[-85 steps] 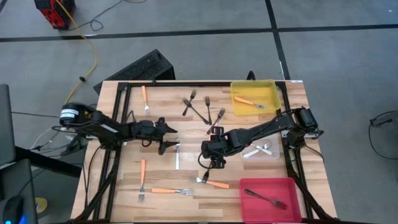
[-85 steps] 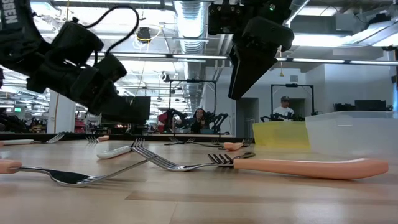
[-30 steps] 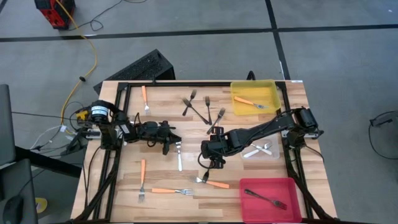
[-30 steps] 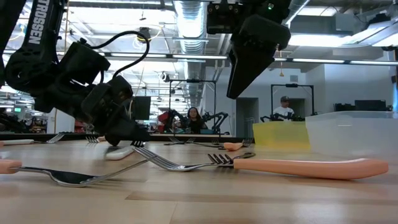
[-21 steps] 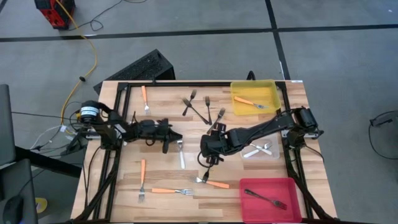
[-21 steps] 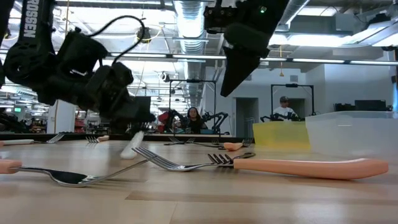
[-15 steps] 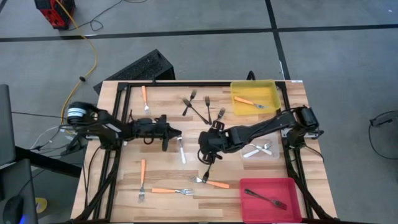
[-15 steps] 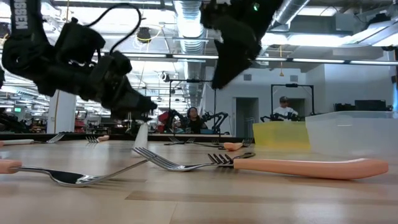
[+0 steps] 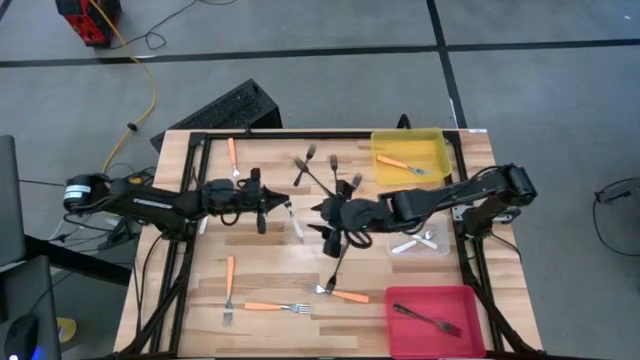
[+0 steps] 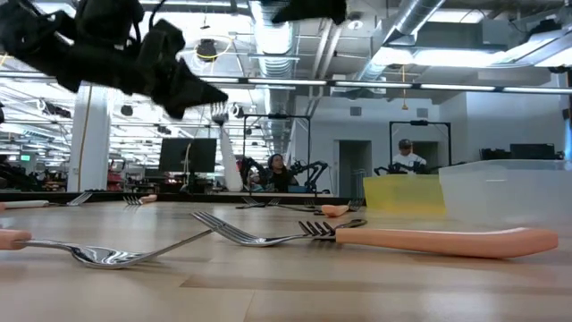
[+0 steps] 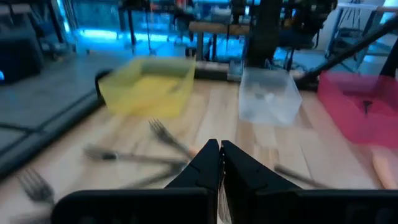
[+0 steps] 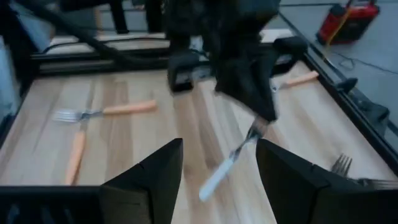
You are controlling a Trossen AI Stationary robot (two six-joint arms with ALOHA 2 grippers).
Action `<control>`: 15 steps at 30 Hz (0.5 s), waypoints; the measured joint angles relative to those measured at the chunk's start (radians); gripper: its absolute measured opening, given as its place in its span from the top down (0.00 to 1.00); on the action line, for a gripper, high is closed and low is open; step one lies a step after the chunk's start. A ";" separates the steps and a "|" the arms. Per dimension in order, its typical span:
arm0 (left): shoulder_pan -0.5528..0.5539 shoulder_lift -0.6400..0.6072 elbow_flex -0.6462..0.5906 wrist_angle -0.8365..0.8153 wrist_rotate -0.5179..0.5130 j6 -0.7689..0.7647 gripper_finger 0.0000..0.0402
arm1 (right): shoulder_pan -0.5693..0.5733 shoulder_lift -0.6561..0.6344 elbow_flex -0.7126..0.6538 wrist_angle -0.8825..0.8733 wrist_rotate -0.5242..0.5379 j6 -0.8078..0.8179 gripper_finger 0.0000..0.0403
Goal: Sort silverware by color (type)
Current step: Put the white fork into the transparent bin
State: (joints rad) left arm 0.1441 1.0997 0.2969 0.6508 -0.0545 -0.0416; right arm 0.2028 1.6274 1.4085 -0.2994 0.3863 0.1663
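Held fork: the pale fork (image 9: 294,224) hangs by its tine end from the left hand (image 9: 281,207), handle drooping, near bench centre just toward 9 o'clock; lifted clear of the wood, probably for carrying to a bin.
Same fork, right wrist view: pale fork (image 12: 231,160) dangles tilted under the left hand's dark fingers.
Left hand: pinched shut on the pale fork; its fingers (image 11: 219,163) meet with no gap, facing the three bins.
Right hand: right hand (image 9: 332,225) sits at bench centre, jaws part open and empty, facing the held fork, perhaps ready to receive it.
Black forks: a cluster (image 9: 325,178) toward 12 o'clock, unsorted.
Orange forks: one (image 9: 232,157) at 11 o'clock, two (image 9: 262,306) at 7 o'clock, one (image 9: 342,294) at 6 o'clock.
Yellow bin: yellow bin (image 9: 379,148) at 1 o'clock holds an orange fork.
Clear bin: clear bin (image 9: 445,243) at 3 o'clock holds pale forks, so likely this fork's destination.
Red bin: red bin (image 9: 400,325) at 5 o'clock holds a dark fork.
Bench: bench (image 9: 200,285) carries all.
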 joint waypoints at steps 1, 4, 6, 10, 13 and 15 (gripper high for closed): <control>-0.002 -0.011 0.019 -0.007 -0.002 0.009 1.00 | 0.000 -0.016 -0.019 0.018 -0.009 -0.012 0.43; -0.017 -0.066 0.052 -0.052 -0.007 0.049 1.00 | -0.015 -0.075 -0.111 0.168 -0.071 -0.032 0.43; -0.030 -0.094 0.081 -0.075 -0.008 0.073 1.00 | -0.027 -0.115 -0.189 0.229 -0.092 -0.027 0.43; -0.062 -0.118 0.143 -0.124 -0.011 0.105 1.00 | -0.057 -0.178 -0.323 0.315 -0.157 0.005 0.43; -0.095 -0.100 0.195 -0.143 -0.012 0.139 1.00 | -0.062 -0.188 -0.379 0.377 -0.194 0.017 0.43; -0.117 -0.101 0.212 -0.184 -0.038 0.161 1.00 | -0.061 -0.165 -0.382 0.420 -0.197 0.010 0.43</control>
State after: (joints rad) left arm 0.0276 0.9983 0.5085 0.4671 -0.0922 0.1189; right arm 0.1421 1.4624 1.0264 0.1209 0.1897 0.1765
